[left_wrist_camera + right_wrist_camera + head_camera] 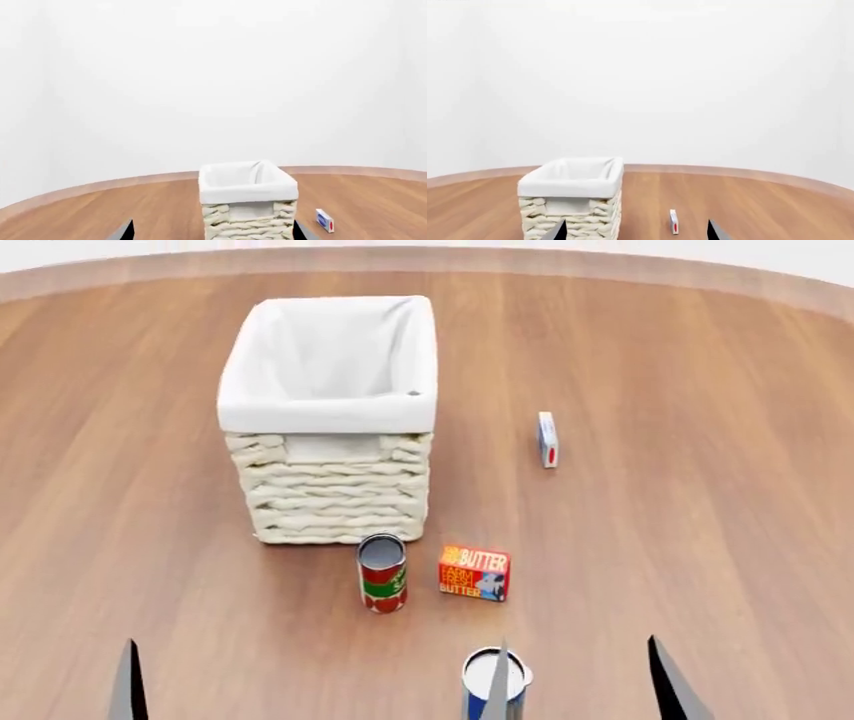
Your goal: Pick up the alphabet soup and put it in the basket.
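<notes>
At the near edge of the head view we see the alphabet soup (495, 685) standing upright on the wooden table (694, 540), its white top showing and its blue label cut off by the frame. One dark fingertip (497, 685) of our right gripper (581, 685) crosses in front of the can, and the other rises well to the right, so the fingers stand wide apart and hold nothing. Our left gripper (212, 231) shows only as dark tips at the frame edges, likewise spread apart and empty.

Beyond the soup stand a red-and-green can (382, 573) and, just to its right, a butter box (474, 573). Behind them, close to the red-and-green can, sits the basket (334, 490), woven cream wicker with white cloth folded over its rim; no can shows in what we see of its inside. Farther right, well apart from the basket, a small white box (547, 439) stands on edge.
</notes>
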You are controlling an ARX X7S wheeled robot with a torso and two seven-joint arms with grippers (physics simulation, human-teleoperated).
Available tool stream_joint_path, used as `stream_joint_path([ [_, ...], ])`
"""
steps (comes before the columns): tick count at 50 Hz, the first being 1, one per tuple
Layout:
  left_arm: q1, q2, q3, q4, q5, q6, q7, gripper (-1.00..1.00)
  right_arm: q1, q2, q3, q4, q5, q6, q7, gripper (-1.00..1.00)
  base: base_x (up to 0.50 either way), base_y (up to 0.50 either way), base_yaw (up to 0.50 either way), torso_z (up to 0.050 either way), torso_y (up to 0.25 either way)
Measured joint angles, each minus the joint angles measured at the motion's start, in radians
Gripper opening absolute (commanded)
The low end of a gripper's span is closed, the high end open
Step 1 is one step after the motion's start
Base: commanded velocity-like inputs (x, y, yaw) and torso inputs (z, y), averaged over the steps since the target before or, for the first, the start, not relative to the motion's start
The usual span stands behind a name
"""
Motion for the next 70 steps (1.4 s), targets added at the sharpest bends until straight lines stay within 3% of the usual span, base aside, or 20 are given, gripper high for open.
stream_joint_path([
  [35,-0.003,-0.031,0.026,0.023,0.004,-0.022,-0.044,1.0,-0.003,0.042,-0.029,-0.006,0.033,-0.01,0.03,1.0,0.5,0.0,0.0,0.0,0.0],
  [45,-0.006,-0.038,0.03,0.02,0.002,-0.024,-0.055,1.0,-0.002,0.048,-0.032,0.0,0.038,-0.017,0.041,1.0,0.0,0.01,0.0,0.0,0.002],
  [70,-0.009,-0.054,0.046,0.014,-0.003,-0.029,-0.076,1.0,0.0,0.068,-0.046,0.007,0.043,-0.015,0.064,1.0,0.0,0.5,0.0,0.0,0.0],
])
